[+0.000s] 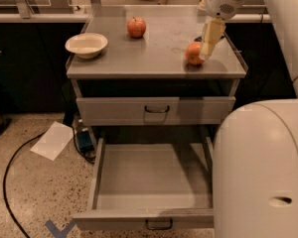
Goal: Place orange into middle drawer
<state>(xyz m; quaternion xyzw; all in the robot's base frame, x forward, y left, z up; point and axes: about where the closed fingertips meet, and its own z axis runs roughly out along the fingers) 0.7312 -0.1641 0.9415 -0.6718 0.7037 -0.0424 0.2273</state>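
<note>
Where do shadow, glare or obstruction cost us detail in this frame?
Camera view: the robot's pale body covers the middle drawer's right end; deep shadow fills the gap under the cabinet top; mild sheen lies on that top beside the orange, where the pincer hangs at its right side as pictured.

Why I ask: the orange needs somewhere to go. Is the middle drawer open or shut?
Shut: only the middle drawer is pulled out, its floor showing. The gripper is beside the orange on the cabinet top.
</note>
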